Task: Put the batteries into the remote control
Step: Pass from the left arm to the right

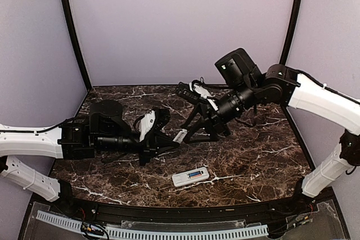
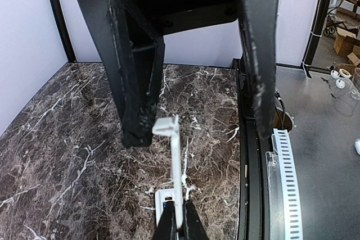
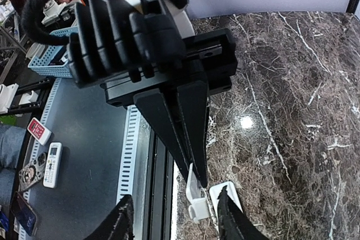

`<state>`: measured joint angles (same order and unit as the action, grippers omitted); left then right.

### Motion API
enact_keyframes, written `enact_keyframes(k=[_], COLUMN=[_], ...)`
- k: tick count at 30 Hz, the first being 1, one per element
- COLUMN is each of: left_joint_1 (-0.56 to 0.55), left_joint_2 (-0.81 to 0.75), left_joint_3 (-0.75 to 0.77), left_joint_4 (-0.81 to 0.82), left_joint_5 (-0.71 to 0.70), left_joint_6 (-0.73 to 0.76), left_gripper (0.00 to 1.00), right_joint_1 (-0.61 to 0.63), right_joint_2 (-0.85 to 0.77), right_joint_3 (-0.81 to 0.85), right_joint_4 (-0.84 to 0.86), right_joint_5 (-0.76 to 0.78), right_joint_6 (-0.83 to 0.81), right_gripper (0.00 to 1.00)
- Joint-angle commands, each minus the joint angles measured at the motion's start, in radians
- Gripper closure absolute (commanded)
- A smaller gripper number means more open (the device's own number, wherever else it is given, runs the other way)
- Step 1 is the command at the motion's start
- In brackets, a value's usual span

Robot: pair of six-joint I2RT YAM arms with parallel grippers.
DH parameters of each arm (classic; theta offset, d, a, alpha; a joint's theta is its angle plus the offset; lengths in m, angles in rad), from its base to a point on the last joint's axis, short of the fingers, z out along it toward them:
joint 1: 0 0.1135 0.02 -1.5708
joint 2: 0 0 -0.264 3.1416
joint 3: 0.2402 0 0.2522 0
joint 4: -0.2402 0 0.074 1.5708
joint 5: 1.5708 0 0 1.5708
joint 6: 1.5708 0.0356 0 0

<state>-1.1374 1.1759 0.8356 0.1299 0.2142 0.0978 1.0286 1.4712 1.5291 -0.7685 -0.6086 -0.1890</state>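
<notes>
Nearest the arm bases, at 6 o'clock from the spot where the two grippers met, the remote control [image 1: 190, 177] lay flat on the dark marbled table [image 1: 253, 161]. Its back faced up and the compartment was uncovered. The batteries [image 1: 197, 173] showed as a blue strip and an orange-red strip inside that recess. Print on the remote was too small to read.

Farther in, mid-table, the left gripper [image 1: 173, 141] pointed toward 3 o'clock. Its fingers [image 2: 169, 226] were pressed together, pinching a thin white cover piece [image 2: 176, 161] by one end. The cover was held clear of the table, with a hooked tab at its free end.

The right gripper [image 1: 189, 136] pointed toward 8 o'clock with its fingers [image 2: 138, 94] spread, one on each side of the cover's free end. One finger sat just beside the tab; whether it touched could not be told. The other stood well apart.

In the right wrist view, at 9 o'clock and off the table on a grey surface, were a white handset [image 3: 52, 164] and a small red-and-white device [image 3: 39, 130]. A blue basket [image 3: 53, 60] sat beyond them. Their lettering was too small to read.
</notes>
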Motion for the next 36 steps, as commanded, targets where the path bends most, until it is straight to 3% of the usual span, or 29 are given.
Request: enact_keyframes(k=[1,9,17,23,27,29,30,32,34,36], left_joint_1=[-0.001,-0.001,-0.001,-0.001,-0.001,-0.001,-0.001,-0.001,-0.001,-0.002], left_joint_2=[-0.006,-0.004,0.001,0.011,0.015,0.014,0.011,0.005,-0.002,0.008], left_joint_3=[0.03,0.034,0.035,0.037,0.037,0.036,0.033,0.023,0.004,-0.034], left_joint_4=[-0.015,-0.016,-0.017,-0.019,-0.025,-0.041,-0.054,-0.086,-0.117,-0.149], left_joint_5=[0.012,0.015,0.016,0.018,0.004,-0.026,-0.041,-0.128,-0.187,-0.234], left_joint_6=[0.014,0.016,0.018,0.019,0.019,0.023,0.025,0.033,0.058,0.111], left_gripper=[1.0,1.0,1.0,1.0,1.0,0.76,0.5,0.27,0.19,0.17], right_joint_1=[0.008,0.01,0.008,0.009,0.008,0.006,0.001,-0.018,-0.053,-0.096], right_joint_2=[0.018,0.045,0.04,0.04,0.036,0.031,0.025,0.005,-0.019,-0.045], right_joint_3=[0.011,0.012,-0.001,-0.01,-0.026,-0.041,-0.055,-0.096,-0.159,-0.255], right_joint_4=[0.029,0.033,0.036,0.041,0.047,0.047,0.051,0.065,0.093,0.157], right_joint_5=[0.003,0.011,0.021,0.002,0.014,0.043,0.062,0.103,0.141,0.157], right_joint_6=[0.016,0.029,0.033,0.038,0.072,0.112,0.151,0.238,0.365,0.517], right_gripper=[0.58,0.85,0.87,1.0,1.0,1.0,1.0,1.0,1.0,1.0])
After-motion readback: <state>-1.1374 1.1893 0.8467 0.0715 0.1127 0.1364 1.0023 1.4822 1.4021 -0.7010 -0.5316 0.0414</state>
